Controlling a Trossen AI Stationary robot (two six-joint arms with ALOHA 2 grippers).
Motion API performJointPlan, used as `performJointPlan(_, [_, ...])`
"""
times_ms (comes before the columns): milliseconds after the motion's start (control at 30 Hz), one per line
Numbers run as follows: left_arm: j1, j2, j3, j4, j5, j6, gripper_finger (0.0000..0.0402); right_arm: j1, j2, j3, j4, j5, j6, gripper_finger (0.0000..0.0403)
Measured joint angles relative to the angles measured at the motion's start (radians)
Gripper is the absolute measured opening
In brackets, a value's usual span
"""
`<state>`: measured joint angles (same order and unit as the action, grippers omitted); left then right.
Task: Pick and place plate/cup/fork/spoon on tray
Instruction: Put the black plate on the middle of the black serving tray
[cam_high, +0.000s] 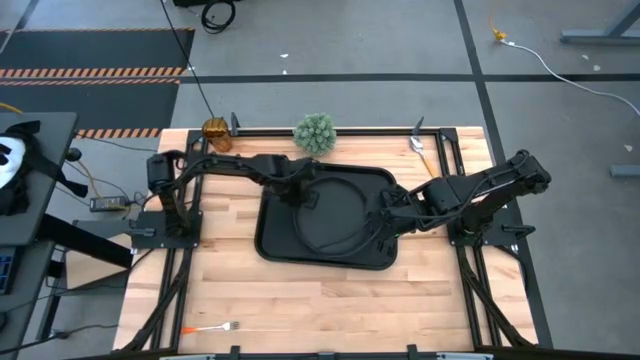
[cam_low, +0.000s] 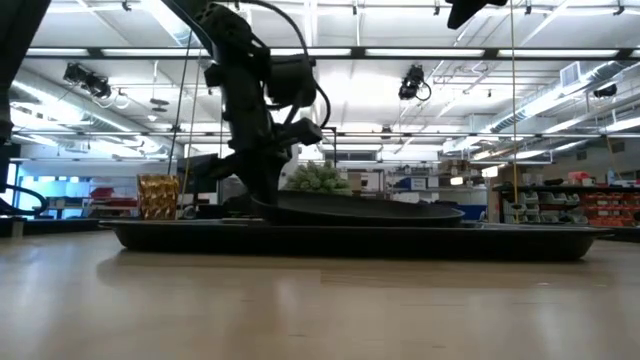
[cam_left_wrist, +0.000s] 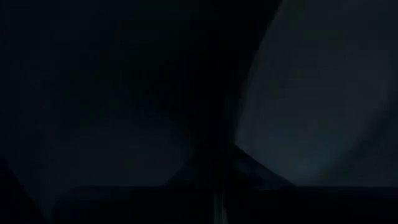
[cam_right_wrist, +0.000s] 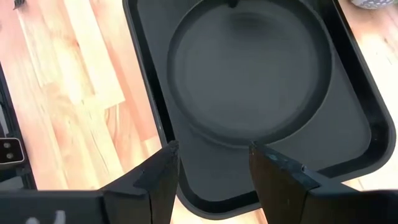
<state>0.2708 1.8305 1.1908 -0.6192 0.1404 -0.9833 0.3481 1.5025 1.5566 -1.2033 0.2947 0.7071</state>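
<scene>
Wooden planks form the table (cam_high: 300, 300) on which the black tray (cam_high: 275, 240) is set, and the round plate (cam_right_wrist: 249, 68) is seen tilted above it. The left gripper (cam_high: 297, 192) is lowered at the plate's far rim, its fingers pressed together on the rim. The right gripper (cam_right_wrist: 211, 174) is held high above the plate's opposite edge with fingers spread and nothing between them. Behind the left gripper, the amber cup (cam_high: 216, 133) and a green plant (cam_high: 315, 133) are placed apart at the table's back edge.
</scene>
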Motion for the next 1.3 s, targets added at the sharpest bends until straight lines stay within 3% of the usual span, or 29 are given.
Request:
performJointPlan(333, [0.06, 0.0, 0.0, -0.008, -0.034, 0.033, 0.0048, -0.012, 0.001, 0.0, 0.004, 0.009, 0.0, 0.0197])
performJointPlan(633, [0.042, 0.0, -0.001, -0.022, 0.044, 0.037, 0.006, -0.033, 0.001, 0.0, 0.004, 0.011, -0.003, 0.0197])
performJointPlan(833, [0.072, 0.0, -0.002, -0.087, 0.091, 0.113, 0.0106, -0.067, 0.001, 0.0, 0.005, 0.011, -0.01, 0.0201])
performJointPlan(1067, [0.073, -0.007, -0.002, -0.237, -0.066, 0.153, 0.0176, -0.11, 0.001, 0.0, 0.004, -0.021, -0.027, 0.0201])
performJointPlan(1300, [0.005, -0.007, -0.005, -0.286, -0.093, 0.156, 0.0187, -0.114, 0.002, 0.0, 0.004, -0.024, -0.026, 0.0201])
